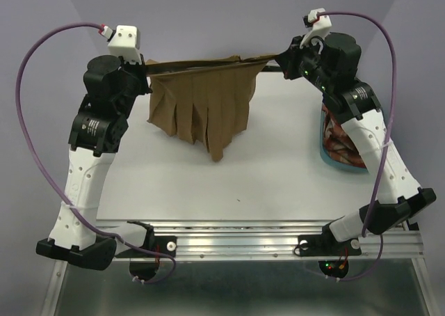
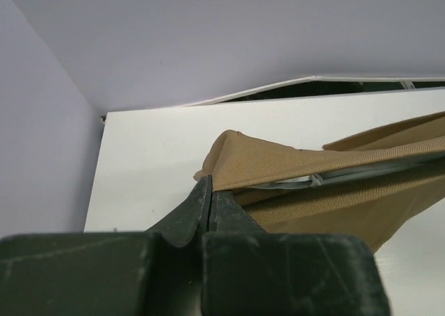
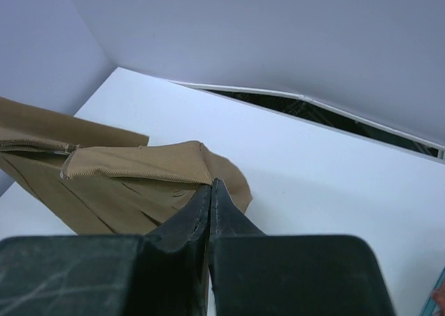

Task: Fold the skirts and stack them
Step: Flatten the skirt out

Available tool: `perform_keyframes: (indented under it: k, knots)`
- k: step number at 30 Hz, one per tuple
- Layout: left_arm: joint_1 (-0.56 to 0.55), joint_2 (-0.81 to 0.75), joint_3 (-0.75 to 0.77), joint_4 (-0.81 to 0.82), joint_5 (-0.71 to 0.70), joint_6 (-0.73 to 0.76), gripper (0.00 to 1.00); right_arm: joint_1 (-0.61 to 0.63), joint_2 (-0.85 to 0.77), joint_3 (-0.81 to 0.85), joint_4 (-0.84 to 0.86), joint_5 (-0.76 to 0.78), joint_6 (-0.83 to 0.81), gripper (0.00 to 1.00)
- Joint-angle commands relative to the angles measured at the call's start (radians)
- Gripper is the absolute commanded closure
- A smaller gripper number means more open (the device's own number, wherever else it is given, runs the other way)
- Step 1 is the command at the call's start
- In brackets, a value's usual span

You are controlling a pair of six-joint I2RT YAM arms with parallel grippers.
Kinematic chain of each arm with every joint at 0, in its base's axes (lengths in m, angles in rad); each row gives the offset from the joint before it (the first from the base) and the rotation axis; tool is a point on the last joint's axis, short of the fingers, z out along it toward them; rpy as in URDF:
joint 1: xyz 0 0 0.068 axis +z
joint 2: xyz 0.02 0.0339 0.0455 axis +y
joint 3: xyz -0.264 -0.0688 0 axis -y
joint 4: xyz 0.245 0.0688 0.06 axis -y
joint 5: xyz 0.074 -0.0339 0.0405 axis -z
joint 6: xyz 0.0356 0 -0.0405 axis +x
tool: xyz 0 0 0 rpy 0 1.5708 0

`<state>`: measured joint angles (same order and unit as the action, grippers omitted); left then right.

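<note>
tan-brown pleated cloth skirt (image 1: 201, 111) spread between left gripper (image 2: 210, 188) and right gripper (image 3: 212, 188), both clamped tight on its waistband; next, probably lay flat to fold.

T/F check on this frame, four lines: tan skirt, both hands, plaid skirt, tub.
1. The left hand and right hand are each shut on the tan skirt. True.
2. The tan skirt lies folded flat. False: it hangs unfolded, stretched between the two hands.
3. The plaid skirt sits in the blue tub. True.
4. The plaid skirt is stacked on the tan skirt. False: they are apart, with the plaid one off to the right.
</note>
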<state>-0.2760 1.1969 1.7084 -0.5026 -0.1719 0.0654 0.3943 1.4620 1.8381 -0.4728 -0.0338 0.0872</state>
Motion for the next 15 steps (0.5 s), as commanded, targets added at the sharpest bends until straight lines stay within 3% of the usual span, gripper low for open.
perform_keyframes:
  k: [1,7,10,12,15]
  knots:
    - [0.055,-0.045,0.011,0.002,-0.21,0.025,1.0,-0.068,-0.032,0.01,0.011,0.255,-0.04,0.99]
    - [0.055,0.067,-0.019,0.111,-0.212,0.047,1.0,-0.068,0.107,0.061,0.086,0.256,-0.075,0.99]
    - [0.064,0.17,-0.024,0.249,-0.219,0.083,1.0,-0.068,0.222,0.116,0.152,0.279,-0.125,0.99]
    - [0.089,0.243,0.019,0.28,-0.204,0.083,1.0,-0.068,0.291,0.209,0.193,0.304,-0.132,0.99]
    - [0.147,0.43,0.228,0.254,-0.127,0.05,1.0,-0.089,0.458,0.373,0.194,0.314,-0.13,0.99]
